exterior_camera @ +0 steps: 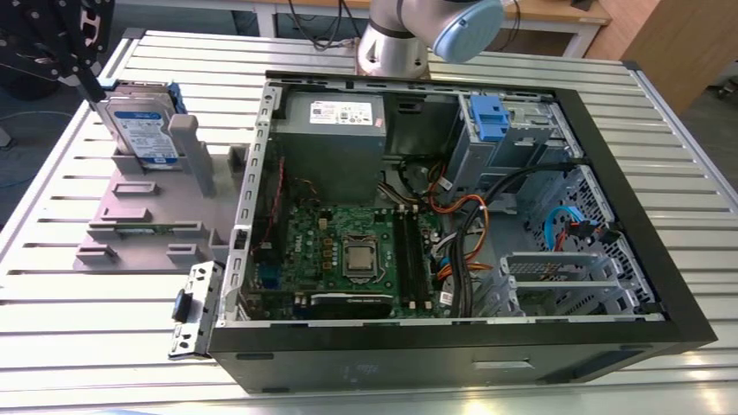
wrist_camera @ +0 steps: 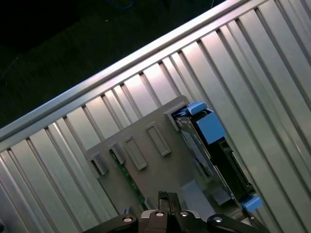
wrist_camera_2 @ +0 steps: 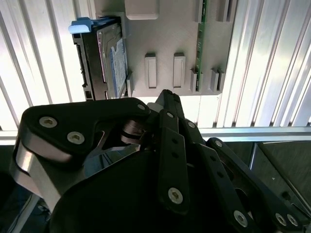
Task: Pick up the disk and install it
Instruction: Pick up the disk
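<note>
The disk stands on edge in a slot at the far end of the grey plastic stand, left of the open computer case in the exterior view. It is silver-grey with a white-and-blue label and a blue carrier bracket. My gripper hangs just beside the disk's top, on the exterior view's left, without touching it. Both wrist views look down past the black fingers at the disk and the stand. The fingertips look pressed together with nothing between them.
The open computer case fills the middle and right of the slatted metal table. Inside it are a grey power supply, a blue-tabbed drive cage and loose cables. A green memory stick lies in the stand.
</note>
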Tool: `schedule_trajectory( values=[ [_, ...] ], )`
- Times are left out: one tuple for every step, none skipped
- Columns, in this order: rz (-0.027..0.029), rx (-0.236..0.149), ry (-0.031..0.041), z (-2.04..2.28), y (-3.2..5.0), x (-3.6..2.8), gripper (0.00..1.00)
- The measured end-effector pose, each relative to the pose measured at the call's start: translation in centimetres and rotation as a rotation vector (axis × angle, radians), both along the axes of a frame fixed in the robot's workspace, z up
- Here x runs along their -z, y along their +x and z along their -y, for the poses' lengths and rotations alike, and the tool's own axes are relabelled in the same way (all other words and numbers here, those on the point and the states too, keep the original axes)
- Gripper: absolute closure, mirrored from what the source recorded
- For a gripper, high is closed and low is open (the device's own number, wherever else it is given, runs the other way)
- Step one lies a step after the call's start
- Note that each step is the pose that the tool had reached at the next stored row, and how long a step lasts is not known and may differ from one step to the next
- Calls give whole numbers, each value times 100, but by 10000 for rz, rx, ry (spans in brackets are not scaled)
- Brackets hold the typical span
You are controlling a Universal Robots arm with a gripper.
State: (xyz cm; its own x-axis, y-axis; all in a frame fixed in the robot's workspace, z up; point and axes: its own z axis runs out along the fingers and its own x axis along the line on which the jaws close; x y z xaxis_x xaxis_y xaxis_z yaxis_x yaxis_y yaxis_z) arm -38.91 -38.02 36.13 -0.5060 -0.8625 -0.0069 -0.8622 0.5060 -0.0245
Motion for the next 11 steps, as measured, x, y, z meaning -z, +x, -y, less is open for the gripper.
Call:
schedule_trajectory(
  values=[
    [0, -11, 0, 0, 0, 0, 89],
    [1, -22, 0, 0, 0, 0, 89],
    [1, -33, 0, 0, 0, 0, 89],
    [1, -44, -1, 0, 0, 0, 89],
    [1, -55, -1, 0, 0, 0, 89],
    [1, -67, -1, 0, 0, 0, 89],
    [0, -77, -1, 0, 0, 0, 89],
    [0, -89, -2, 0, 0, 0, 89],
    [1, -99, -2, 0, 0, 0, 89],
    [0, -109, -2, 0, 0, 0, 89],
    [0, -121, -2, 0, 0, 0, 89]
  ],
)
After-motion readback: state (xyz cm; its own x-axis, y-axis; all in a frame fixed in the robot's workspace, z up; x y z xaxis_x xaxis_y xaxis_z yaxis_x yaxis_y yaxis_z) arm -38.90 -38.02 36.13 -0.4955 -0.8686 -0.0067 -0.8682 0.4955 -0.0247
